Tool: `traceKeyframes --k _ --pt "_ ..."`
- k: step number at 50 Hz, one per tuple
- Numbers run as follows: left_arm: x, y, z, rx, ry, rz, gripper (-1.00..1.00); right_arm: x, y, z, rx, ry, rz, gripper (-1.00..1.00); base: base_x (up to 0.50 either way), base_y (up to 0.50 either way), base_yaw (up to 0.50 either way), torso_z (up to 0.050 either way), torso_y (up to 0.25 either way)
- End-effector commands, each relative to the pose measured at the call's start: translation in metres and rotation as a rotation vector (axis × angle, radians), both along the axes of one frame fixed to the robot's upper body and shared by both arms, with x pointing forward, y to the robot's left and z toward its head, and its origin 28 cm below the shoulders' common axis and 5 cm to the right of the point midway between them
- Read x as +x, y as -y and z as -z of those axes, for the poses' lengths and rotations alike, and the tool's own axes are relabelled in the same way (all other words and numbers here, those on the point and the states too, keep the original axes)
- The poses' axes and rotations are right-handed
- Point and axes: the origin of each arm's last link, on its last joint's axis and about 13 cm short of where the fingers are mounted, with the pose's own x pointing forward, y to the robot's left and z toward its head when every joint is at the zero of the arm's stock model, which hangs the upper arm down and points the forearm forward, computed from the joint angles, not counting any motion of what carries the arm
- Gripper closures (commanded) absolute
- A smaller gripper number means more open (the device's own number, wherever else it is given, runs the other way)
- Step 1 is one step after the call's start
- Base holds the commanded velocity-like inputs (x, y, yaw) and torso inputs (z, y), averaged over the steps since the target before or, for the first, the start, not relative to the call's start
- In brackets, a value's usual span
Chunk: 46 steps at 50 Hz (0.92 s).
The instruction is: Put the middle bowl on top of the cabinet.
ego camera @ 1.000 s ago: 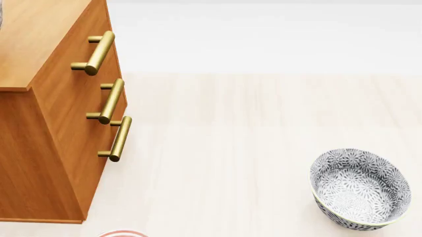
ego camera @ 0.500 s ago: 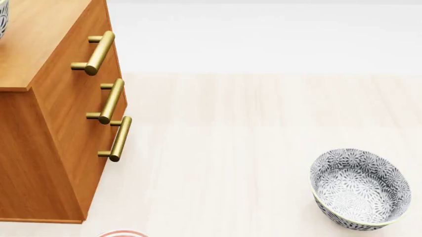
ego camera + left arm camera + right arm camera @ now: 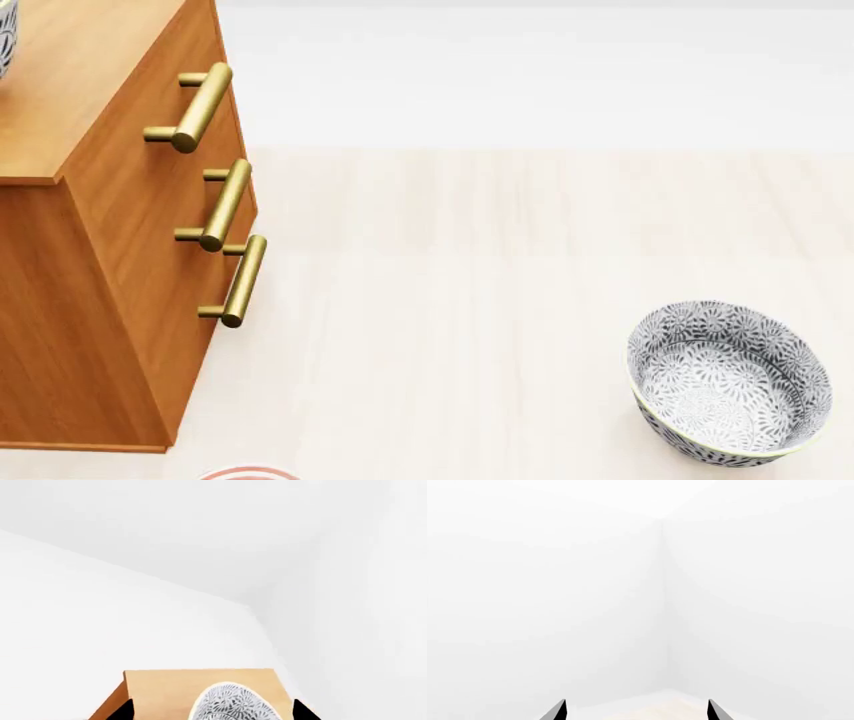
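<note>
My left claw stands spread, its tips flanking the middle bowl over the cabinet top; whether the bowl rests there I cannot tell. My right claw is spread, holding nothing. Another floral bowl sits on the table.

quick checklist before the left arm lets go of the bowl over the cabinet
1. Middle bowl over the cabinet top: ok in the left wrist view.
2. Bowl resting on the top rather than above it: cannot tell.
3. Left gripper fingertips wide apart beside the bowl; grip contact: cannot tell.
4. Bowl clear of the top's edges: cannot tell; the head view shows only a sliver at its left border.
5. Right gripper open and empty: ok.
6. Other bowl on the table, out of the way: ok.
</note>
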Motion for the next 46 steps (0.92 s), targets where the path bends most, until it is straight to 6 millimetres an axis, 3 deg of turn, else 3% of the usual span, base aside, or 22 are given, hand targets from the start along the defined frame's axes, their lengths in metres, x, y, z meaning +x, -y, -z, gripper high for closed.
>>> traceKeyframes --k 1,17,25,36,46 --pt "-0.023 0.01 -0.006 0.207 0.096 0.025 -1.0 0.0 0.0 0.0 -0.002 0.002 0.0 -1.0 0.0 0.0 0.0 0.0 0.0" --pt "-0.034 0.015 -0.019 0.473 0.258 0.017 -1.0 -0.001 0.001 -0.001 -0.004 0.002 -0.004 -1.0 0.0 0.0 0.0 0.0 0.0" --pt "-0.049 0.032 -0.017 0.612 0.377 0.086 -1.0 -0.002 0.0 -0.002 -0.006 0.005 -0.004 -1.0 0.0 0.0 0.0 0.0 0.0" --pt "-0.063 0.058 0.001 0.798 0.528 0.237 -1.0 -0.003 -0.001 -0.002 -0.009 0.009 -0.005 -1.0 0.0 0.0 0.0 0.0 0.0" --pt "-0.068 0.068 0.02 0.93 0.595 0.27 -1.0 -0.004 0.0 -0.003 -0.011 0.012 -0.006 -1.0 0.0 0.0 0.0 0.0 0.0"
